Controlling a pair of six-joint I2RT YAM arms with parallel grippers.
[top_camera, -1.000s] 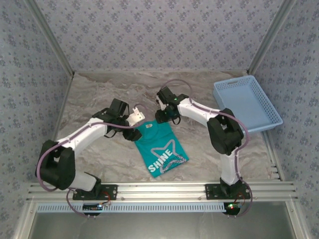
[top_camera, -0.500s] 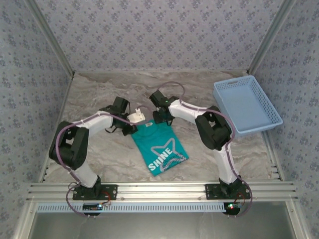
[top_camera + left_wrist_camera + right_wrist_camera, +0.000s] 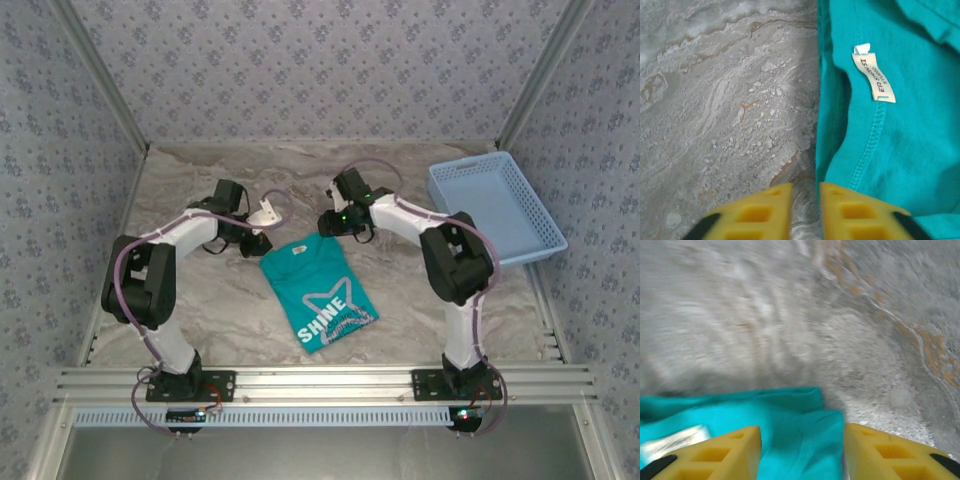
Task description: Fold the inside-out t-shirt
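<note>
Left gripper [image 3: 806, 192] angled inward, narrowly parted, empty, beside teal-green soft cloth t-shirt [image 3: 318, 292]; right gripper [image 3: 802, 432] spread astride its edge.

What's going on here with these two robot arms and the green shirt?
Two robot arms are folding a teal t-shirt, which lies folded small on the marble table, print up. Both reach to its far edge. The left gripper has its fingers nearly together beside the cloth near the white tag, holding nothing. The right gripper has its fingers spread with a fold of cloth between them.
</note>
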